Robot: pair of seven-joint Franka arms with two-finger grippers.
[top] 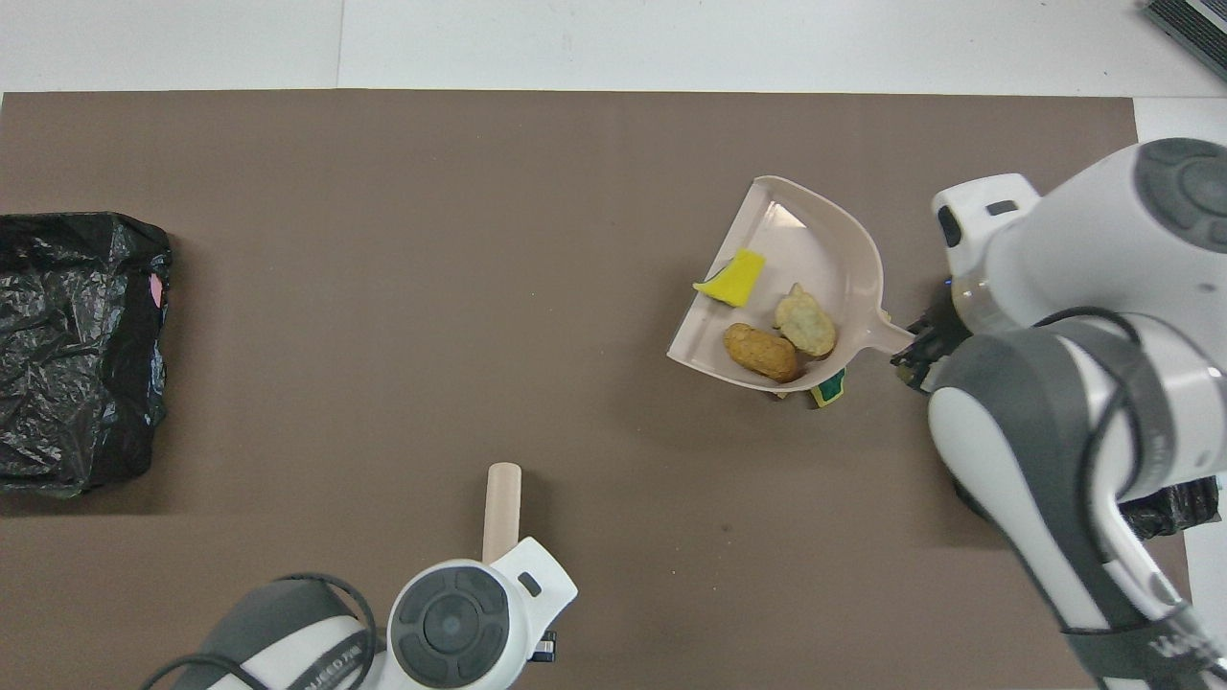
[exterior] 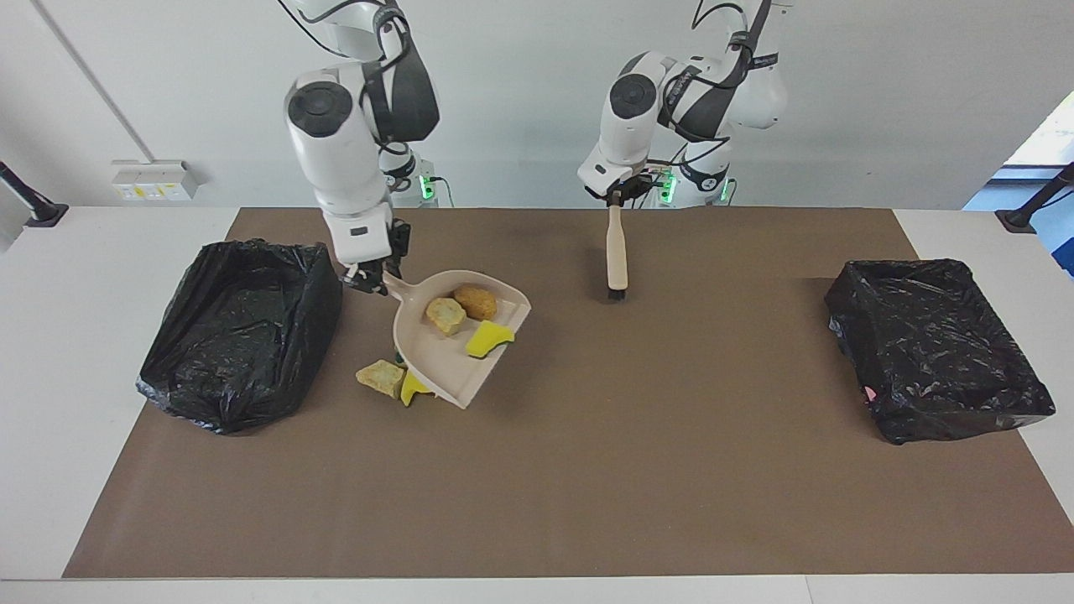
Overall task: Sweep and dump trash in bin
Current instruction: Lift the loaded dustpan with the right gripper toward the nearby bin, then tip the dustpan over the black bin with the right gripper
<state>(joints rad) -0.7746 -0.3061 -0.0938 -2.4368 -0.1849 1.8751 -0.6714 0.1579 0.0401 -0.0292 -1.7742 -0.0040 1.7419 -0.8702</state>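
My right gripper (exterior: 373, 281) is shut on the handle of the beige dustpan (exterior: 436, 361) and holds it tilted high above the mat, beside the black-lined bin (exterior: 243, 335) at the right arm's end. In the pan (top: 815, 249) lie a tan lump (exterior: 445, 315), an orange-brown lump (exterior: 476, 302) and a yellow sponge scrap (exterior: 488, 338). A tan lump (exterior: 380, 377) and a yellow scrap (exterior: 412, 388) lie on the mat, partly under the pan. My left gripper (exterior: 617, 197) is shut on the handle of a beige brush (exterior: 617, 252), which hangs bristles down above the mat.
A second black-lined bin (exterior: 935, 344) stands at the left arm's end of the brown mat (exterior: 587, 461). In the overhead view the right arm hides most of the bin at its end (top: 1165, 503).
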